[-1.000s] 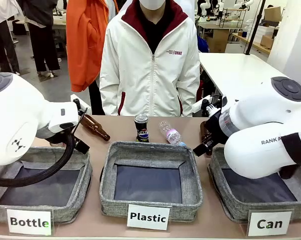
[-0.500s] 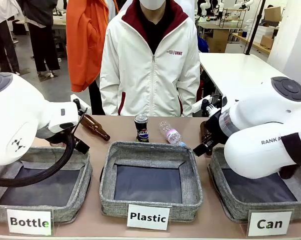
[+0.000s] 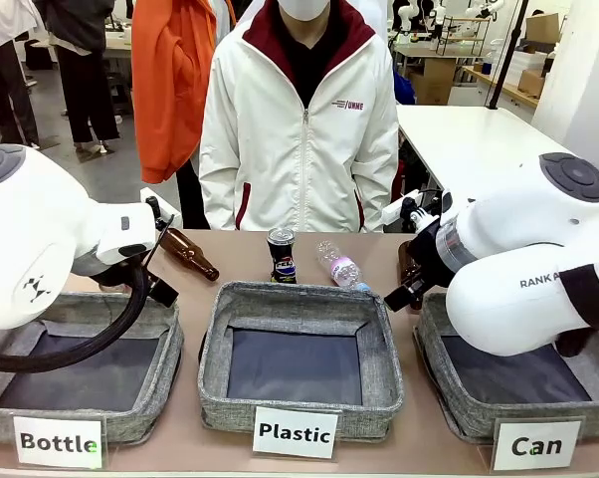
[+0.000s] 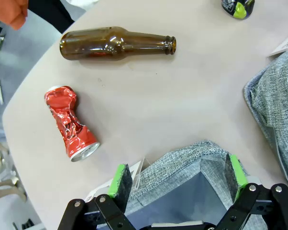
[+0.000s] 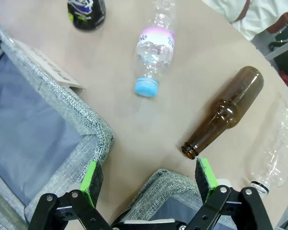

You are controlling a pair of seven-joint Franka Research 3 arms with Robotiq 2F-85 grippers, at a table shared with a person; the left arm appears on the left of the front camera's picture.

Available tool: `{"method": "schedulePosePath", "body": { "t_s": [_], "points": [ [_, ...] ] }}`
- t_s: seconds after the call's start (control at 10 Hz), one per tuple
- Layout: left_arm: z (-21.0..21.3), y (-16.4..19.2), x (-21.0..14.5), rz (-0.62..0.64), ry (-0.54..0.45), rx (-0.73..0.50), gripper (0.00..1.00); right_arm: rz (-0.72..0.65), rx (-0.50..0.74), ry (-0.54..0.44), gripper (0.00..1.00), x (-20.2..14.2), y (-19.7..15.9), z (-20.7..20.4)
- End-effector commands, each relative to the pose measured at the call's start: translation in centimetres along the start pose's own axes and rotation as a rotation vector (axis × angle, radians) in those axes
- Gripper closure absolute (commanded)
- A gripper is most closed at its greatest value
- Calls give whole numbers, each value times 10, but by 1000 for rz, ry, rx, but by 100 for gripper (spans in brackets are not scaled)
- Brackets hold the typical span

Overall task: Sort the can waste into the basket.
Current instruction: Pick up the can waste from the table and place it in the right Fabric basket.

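Observation:
A dark can (image 3: 281, 255) with a silver top stands upright behind the middle basket; it also shows at an edge of the left wrist view (image 4: 237, 6) and of the right wrist view (image 5: 86, 10). A crushed red can (image 4: 70, 123) lies on the table beyond my left gripper (image 4: 178, 176), which is open above a corner of the "Bottle" basket (image 4: 182, 160). The grey "Can" basket (image 3: 457, 406) sits at the front right under my right arm. My right gripper (image 5: 149, 179) is open over that basket's corner (image 5: 158, 184), holding nothing.
A brown bottle (image 4: 116, 43) lies near the red can. A clear plastic bottle (image 5: 155, 50), another brown bottle (image 5: 225, 112) and a second clear bottle (image 5: 278, 148) lie near the right gripper. The "Plastic" basket (image 3: 220, 403) sits in the middle. A person (image 3: 299, 129) stands across the table.

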State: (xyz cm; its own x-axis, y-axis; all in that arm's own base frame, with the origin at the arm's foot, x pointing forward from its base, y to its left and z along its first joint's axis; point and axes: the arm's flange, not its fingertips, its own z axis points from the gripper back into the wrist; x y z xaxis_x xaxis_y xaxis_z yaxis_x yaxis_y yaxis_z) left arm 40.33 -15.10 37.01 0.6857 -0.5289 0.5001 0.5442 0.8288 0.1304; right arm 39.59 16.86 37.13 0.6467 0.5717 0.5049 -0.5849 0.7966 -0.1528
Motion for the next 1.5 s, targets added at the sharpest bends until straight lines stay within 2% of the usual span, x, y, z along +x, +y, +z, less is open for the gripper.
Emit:
{"method": "schedulePosePath", "body": {
  "t_s": [0.0, 0.1, 0.2, 0.3, 0.4, 0.5, 0.6, 0.8, 0.9, 1.1, 1.2, 1.3, 1.4],
  "points": [
    [24, -1, 0, -38, -2, -149, 0, 8, 108, 19, 0, 8, -2, 21],
    [65, -8, 5, -23, 10, -321, 0, -37, 196, 94, 0, 10, -11, 52],
    [108, -9, 8, 96, -36, -412, 0, -219, 339, 123, 0, 13, -24, 92],
    [146, -4, 8, 163, 10, -494, 0, -390, 408, 162, 0, 7, -39, 132],
    [173, 18, -7, 238, -20, -587, 0, -495, 533, 120, 0, -13, -61, 164],
    [201, 49, -36, 338, -99, -659, 0, -591, 703, 63, 0, -44, -86, 187],
    [205, 90, -72, 457, -210, -757, 0, -714, 796, -18, 0, -80, -114, 195],
    [204, 152, -161, 777, -432, -836, 0, -1004, 938, -242, 0, -164, -163, 199],
    [195, 180, -193, 909, -501, -854, 0, -1107, 946, -337, 0, -196, -175, 197],
    [178, 181, -259, 1237, -614, -751, 0, -1269, 903, -448, 0, -256, -190, 200],
    [175, 185, -258, 1307, -625, -692, 0, -1334, 860, -494, 0, -269, -191, 199],
    [173, 172, -263, 1407, -693, -636, 0, -1363, 723, -514, 0, -276, -193, 202],
    [167, 159, -244, 1479, -691, -544, 0, -1459, 459, -491, 0, -279, -190, 203]
  ]
}}
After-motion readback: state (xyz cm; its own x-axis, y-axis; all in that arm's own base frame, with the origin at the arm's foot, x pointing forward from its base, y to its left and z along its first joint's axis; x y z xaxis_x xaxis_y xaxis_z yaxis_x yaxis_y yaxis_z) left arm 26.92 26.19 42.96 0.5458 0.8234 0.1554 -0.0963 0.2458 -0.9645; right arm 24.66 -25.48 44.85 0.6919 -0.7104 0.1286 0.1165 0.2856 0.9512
